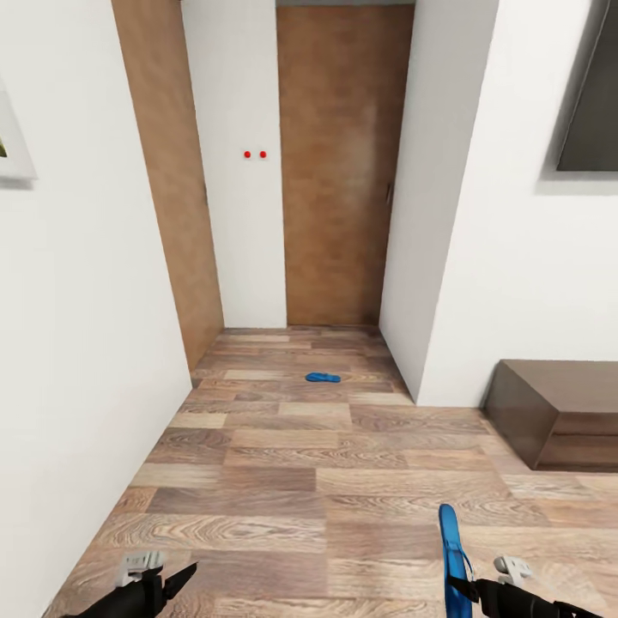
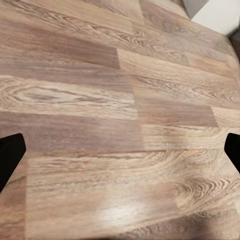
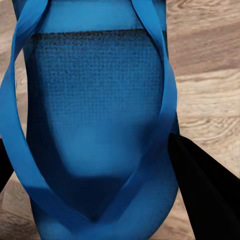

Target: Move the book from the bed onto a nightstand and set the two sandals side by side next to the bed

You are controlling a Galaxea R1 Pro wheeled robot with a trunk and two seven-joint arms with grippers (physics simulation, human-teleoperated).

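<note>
One bright blue sandal lies flat on the wood-plank floor far ahead, in the passage before a brown door. My right gripper is at the lower right, shut on the second blue sandal, which points forward above the floor. In the right wrist view this sandal with its straps sits close up between the dark fingers. My left gripper hangs at the lower left, open and holding nothing; its fingertips stand far apart over bare planks. The book, the bed and the nightstand are out of view.
White walls narrow the way into a passage that ends at a brown door. A low dark brown cabinet stands against the right wall under a dark panel. Open wood floor lies between me and the far sandal.
</note>
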